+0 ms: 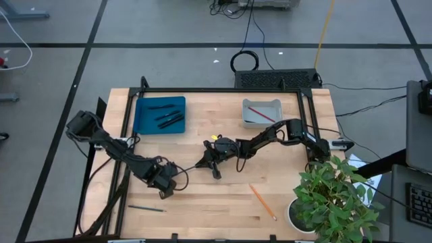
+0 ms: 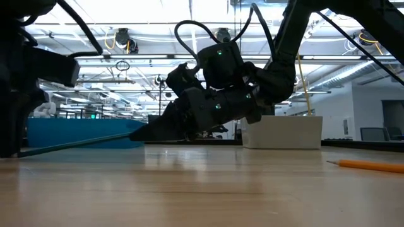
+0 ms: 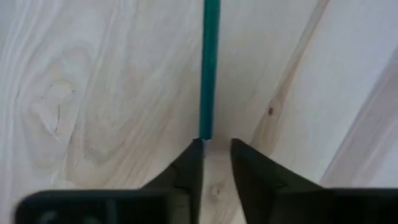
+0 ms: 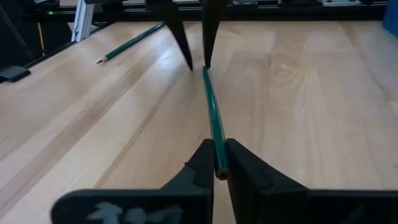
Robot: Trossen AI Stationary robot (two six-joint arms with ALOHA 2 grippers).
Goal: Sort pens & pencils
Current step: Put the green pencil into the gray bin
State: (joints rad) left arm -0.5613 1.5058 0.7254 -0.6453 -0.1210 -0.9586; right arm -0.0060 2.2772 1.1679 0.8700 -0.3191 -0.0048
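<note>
A slim dark green pencil (image 1: 191,169) stretches between my two grippers at mid-table. My right gripper (image 4: 219,152) is shut on one end of it. My left gripper (image 3: 216,144) is open by a narrow gap, and the pencil's other end (image 3: 206,132) stands between the fingertips, close to one finger. Black pens (image 1: 165,116) lie in the blue tray (image 1: 142,121). A red pencil (image 1: 260,112) lies in the white tray (image 1: 277,103). An orange pencil (image 1: 262,201) and another dark green pencil (image 1: 146,208) lie flat on the table. My right gripper pinches the green pencil's end (image 4: 217,163) between its two fingers, coming along the pencil from the table's right. The pencil points away toward my left gripper (image 4: 196,62) and slopes down from the held end (image 2: 136,136) in the low view. My left gripper: the pencil's end meets one fingertip (image 3: 196,147); whether they touch, I cannot tell.
A potted plant (image 1: 334,199) stands at the table's near right corner. The blue tray sits at the far left and the white tray at the far right. Bare wood lies between the grippers and the near edge, apart from the two loose pencils.
</note>
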